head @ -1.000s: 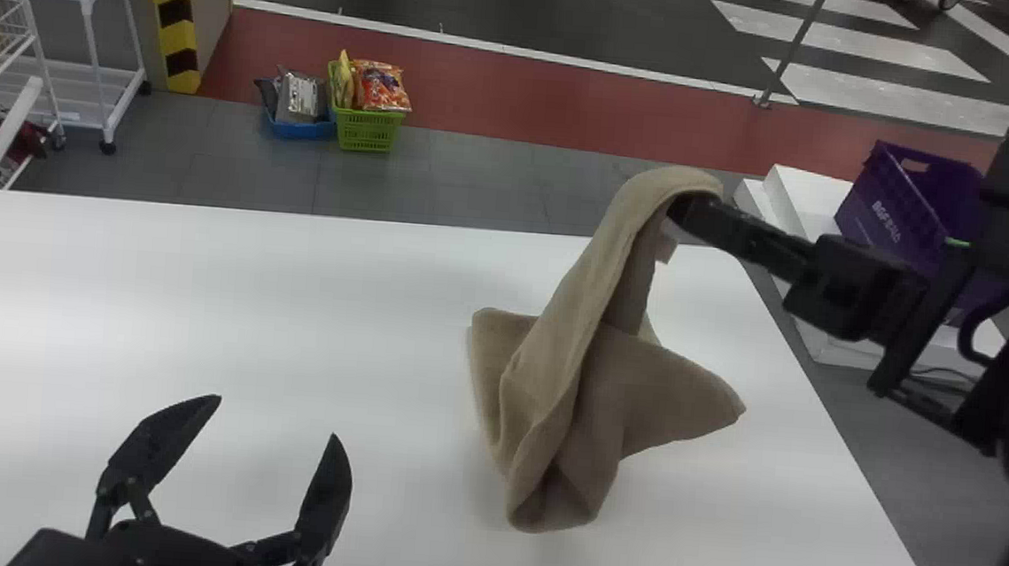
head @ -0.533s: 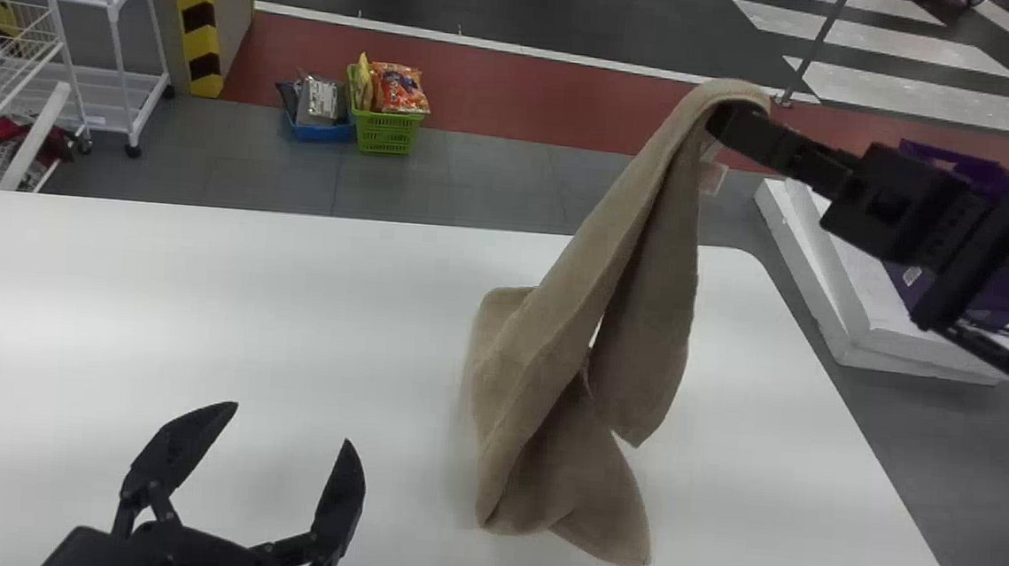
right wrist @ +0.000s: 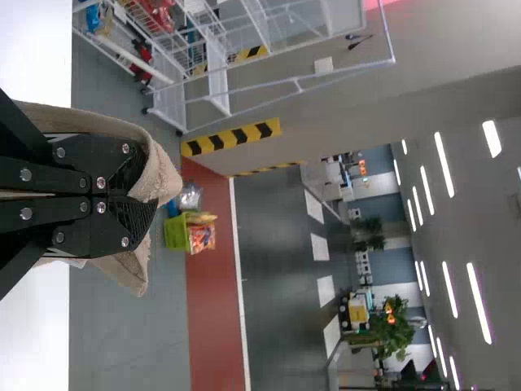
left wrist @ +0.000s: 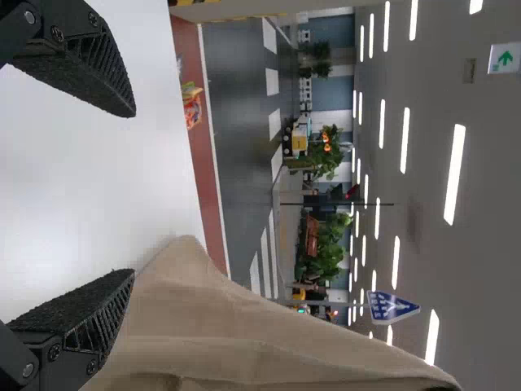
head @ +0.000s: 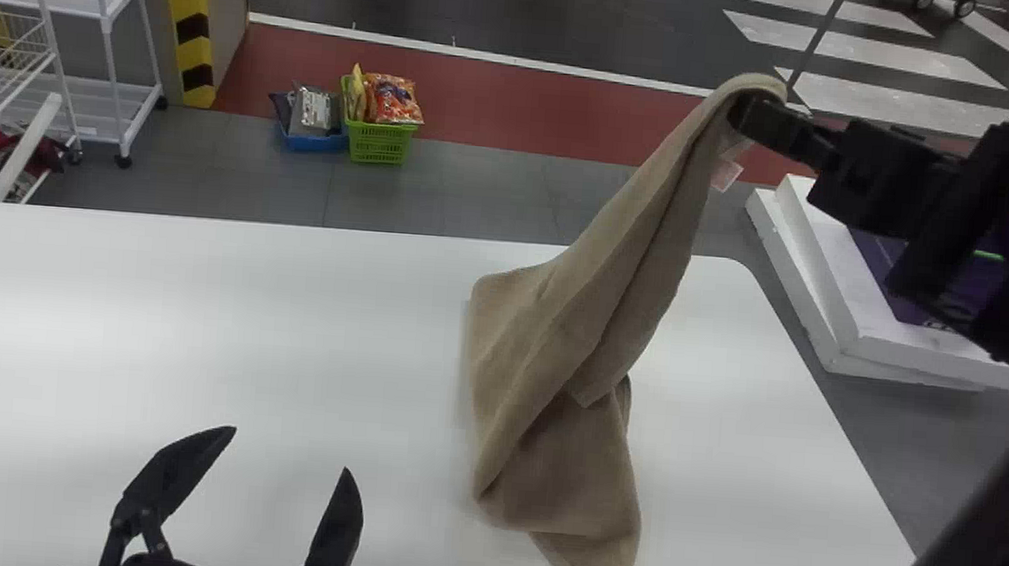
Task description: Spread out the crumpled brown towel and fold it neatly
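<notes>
In the head view, the brown towel (head: 588, 351) rises from right of centre towards the upper right of the frame, where the right gripper (head: 741, 113) has it by one end, and a pale tag (head: 726, 174) dangles just beside the grip. The rest slopes down in long creases to the white table (head: 200, 324), its lower part gathered there and a pointed corner trailing to the frame's bottom edge. From where I stand, the job looks to be near its beginning: one end is caught and raised, but the cloth is neither flat nor squared, and no fold has been made that I would call neat. Opening it out, laying it smooth and then folding it all seem to be left. Down at the lower left of the frame, the left gripper (head: 290, 451) has its two fingers spread wide over the table with nothing between them. It would probably need to find a second edge or corner before the cloth can be drawn out properly. The left wrist view agrees: the fingers stand far apart and hold nothing, with a broad, creased stretch of towel beyond one of them. In the right wrist view, that arm's fingers are brought close together on the towel, and the cloth bunches around their tips, so the pinch looks firm enough to me, though the wrapped fabric may hide other layers.
</notes>
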### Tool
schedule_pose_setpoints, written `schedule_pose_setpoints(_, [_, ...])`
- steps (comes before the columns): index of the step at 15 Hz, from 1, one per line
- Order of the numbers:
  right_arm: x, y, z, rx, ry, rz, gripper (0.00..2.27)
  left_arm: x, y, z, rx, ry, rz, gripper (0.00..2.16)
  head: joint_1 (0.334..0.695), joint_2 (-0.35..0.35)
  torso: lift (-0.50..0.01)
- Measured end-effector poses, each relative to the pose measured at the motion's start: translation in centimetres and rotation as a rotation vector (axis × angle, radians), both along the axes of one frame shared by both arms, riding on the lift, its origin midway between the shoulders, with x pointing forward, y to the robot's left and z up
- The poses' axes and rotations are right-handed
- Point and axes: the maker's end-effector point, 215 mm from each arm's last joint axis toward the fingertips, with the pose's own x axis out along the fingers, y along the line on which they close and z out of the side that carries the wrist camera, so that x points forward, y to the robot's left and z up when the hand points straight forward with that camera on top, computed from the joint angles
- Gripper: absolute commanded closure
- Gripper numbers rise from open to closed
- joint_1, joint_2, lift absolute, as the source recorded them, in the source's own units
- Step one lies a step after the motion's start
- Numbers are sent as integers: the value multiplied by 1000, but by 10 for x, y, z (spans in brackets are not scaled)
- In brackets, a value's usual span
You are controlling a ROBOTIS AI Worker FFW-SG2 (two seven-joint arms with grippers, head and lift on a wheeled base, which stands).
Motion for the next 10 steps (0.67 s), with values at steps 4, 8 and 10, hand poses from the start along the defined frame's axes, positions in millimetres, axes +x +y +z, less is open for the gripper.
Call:
schedule_pose_setpoints(4, [-1,-39,-18,-9,18,-83,2013,-19,-31,-14,-6,51,-70,134,695,-350,-126])
schedule_pose_setpoints(8, [-10,-87,-16,-161,-58,-189,2013,-38,-64,-20,-19,78,-132,134,695,-350,-126])
schedule_pose_setpoints(10, [-16,-123,-25,-238,-55,-277,2013,-47,-79,-24,-12,88,-158,137,695,-350,-126])
